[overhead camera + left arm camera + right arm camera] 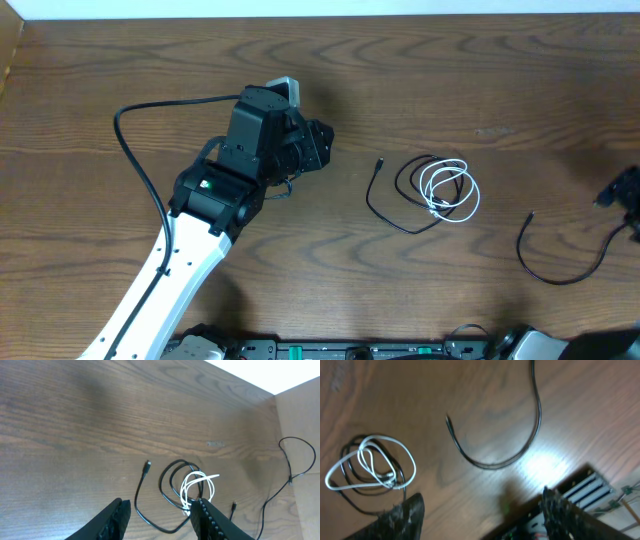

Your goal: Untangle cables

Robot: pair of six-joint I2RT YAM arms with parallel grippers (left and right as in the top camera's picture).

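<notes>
A white cable [452,190] lies coiled on the wooden table, looped through a thin black cable [385,205] whose plug end points to the back. Another black cable [556,282] lies apart in a curve at the right. My left gripper [320,147] hovers left of the tangle. In the left wrist view it [160,510] is open with nothing between the jaws, and the white cable [197,487] and black cable [150,510] lie just beyond. My right gripper [622,192] is at the right edge. It [482,510] is open and empty above the table, near the lone black cable [495,462].
The left arm's thick black cable [135,160] arcs over the table's left side. Mounting hardware [350,350] runs along the front edge, seen as metal rails [585,490] by the right gripper. A beige board [300,420] stands at the table's right end.
</notes>
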